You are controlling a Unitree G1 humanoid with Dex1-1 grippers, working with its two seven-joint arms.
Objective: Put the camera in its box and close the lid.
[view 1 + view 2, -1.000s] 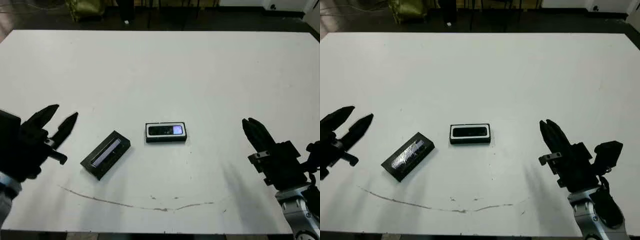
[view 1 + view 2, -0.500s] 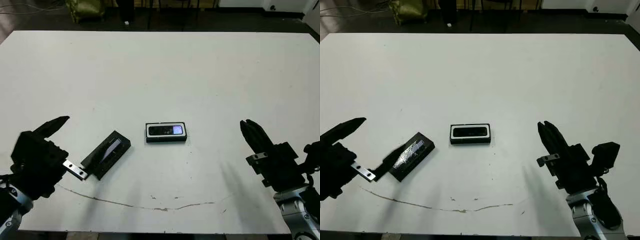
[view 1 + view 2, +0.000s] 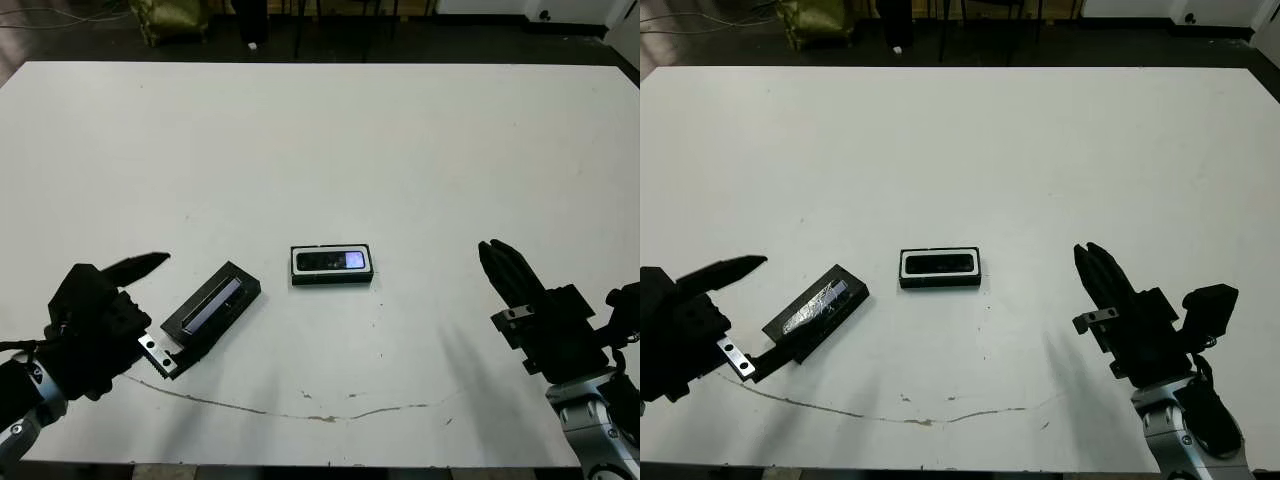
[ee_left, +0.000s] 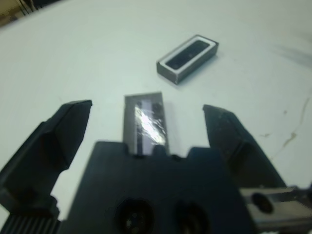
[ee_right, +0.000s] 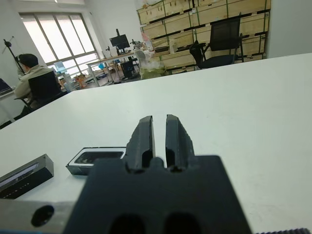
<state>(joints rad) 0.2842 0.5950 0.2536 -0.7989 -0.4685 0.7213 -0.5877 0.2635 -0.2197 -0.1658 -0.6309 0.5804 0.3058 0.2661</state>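
— What's at the worktop's (image 3: 420, 150) eight o'clock?
— The left hand (image 4: 146, 134), fingers spread wide, straddling the near end of the lid (image 3: 212, 309), a flat black slab with a glossy strip.
— And the middle?
— The white-lined box (image 3: 333, 265) with the camera (image 3: 334, 261) inside, its dark face reflecting light.
— Four o'clock?
— The right hand (image 5: 159, 135), fingers together, empty.

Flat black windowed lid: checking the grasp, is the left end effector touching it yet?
Apart. The left wrist view shows the lid between the open left end effector fingers, with table visible on both sides.

A seated person (image 5: 30, 78) and stacked wooden crates (image 5: 204, 19) beyond the white table (image 3: 400, 150).
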